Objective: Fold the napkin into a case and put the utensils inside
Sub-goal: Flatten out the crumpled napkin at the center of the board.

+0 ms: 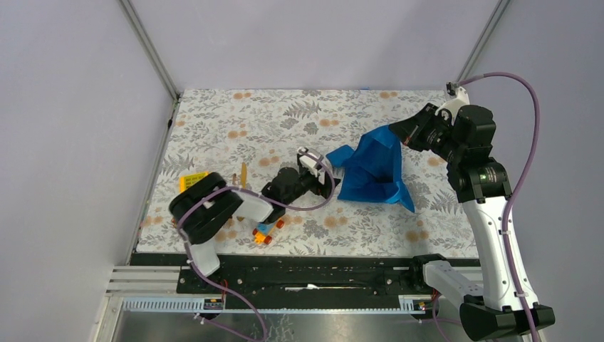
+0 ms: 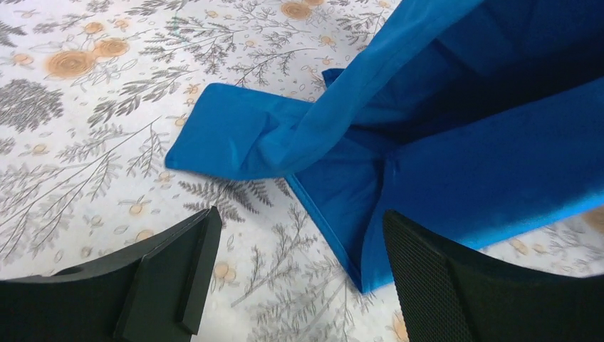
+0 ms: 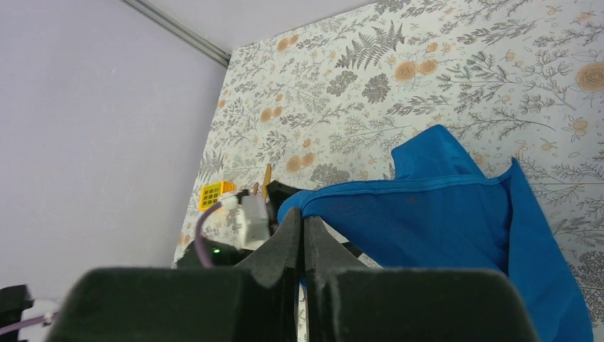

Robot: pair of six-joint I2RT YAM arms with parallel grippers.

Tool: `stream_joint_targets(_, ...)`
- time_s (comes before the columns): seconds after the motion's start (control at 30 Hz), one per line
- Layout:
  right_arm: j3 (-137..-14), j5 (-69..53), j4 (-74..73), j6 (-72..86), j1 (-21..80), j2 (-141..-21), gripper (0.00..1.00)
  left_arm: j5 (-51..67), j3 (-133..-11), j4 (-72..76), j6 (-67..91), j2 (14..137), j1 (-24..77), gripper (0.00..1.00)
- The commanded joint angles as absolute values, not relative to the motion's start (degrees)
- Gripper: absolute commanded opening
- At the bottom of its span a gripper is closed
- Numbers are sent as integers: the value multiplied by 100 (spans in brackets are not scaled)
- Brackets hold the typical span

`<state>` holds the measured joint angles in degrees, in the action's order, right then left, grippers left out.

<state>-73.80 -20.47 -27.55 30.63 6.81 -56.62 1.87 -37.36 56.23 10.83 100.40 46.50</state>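
Napkin [image 1: 374, 167] hangs by its far edge from the clamped right tool [image 3: 303, 222]; left tool [image 2: 300, 217] gapes empty alongside.

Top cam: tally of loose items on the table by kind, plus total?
Cloth: 1, bright blue soft cloth napkin
Utensils: 2 in view, slim golden-orange utensils, partly hidden
Toys: 2, yellow square block and small blue-and-orange toy car
Total: 5 visible; others may be hidden.
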Motion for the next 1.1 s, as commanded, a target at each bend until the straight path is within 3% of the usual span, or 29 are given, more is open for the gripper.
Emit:
stream_joint_targets(0.0,-7487,-2324,-2494,3035,670,-5605,0,38,-4475,6733,580,10789,4733,89)
stream_joint_targets(0.1,-7535,-2416,-2503,3109,669,-5570,0,-360,-4735,6825,435,11174,4733,87)
stream_joint_targets(0.17,-7582,-2502,-2526,3175,674,-5541,0,-612,-4863,6852,301,11282,4737,78)
stream_joint_targets(0.3,-7655,-2526,-2571,3329,673,-5421,0,-916,-5037,6824,51,11183,4737,54)
stream_joint_targets(0.43,-7823,-2297,-2707,3383,672,-5177,0,-634,-4918,6206,-264,10310,4748,18)
stream_joint_targets(0.6,-8223,-1598,-2775,3334,674,-4640,0,-1179,-5081,3804,-562,8145,5085,0)
stream_joint_targets(0.83,-8090,-204,-2260,3559,674,-3480,0,-1941,-6980,534,-559,6216,5857,0)
stream_joint_targets(1.07,-7613,396,-1659,3735,670,-2951,0,-1358,-8585,-1318,-307,6424,6420,0)
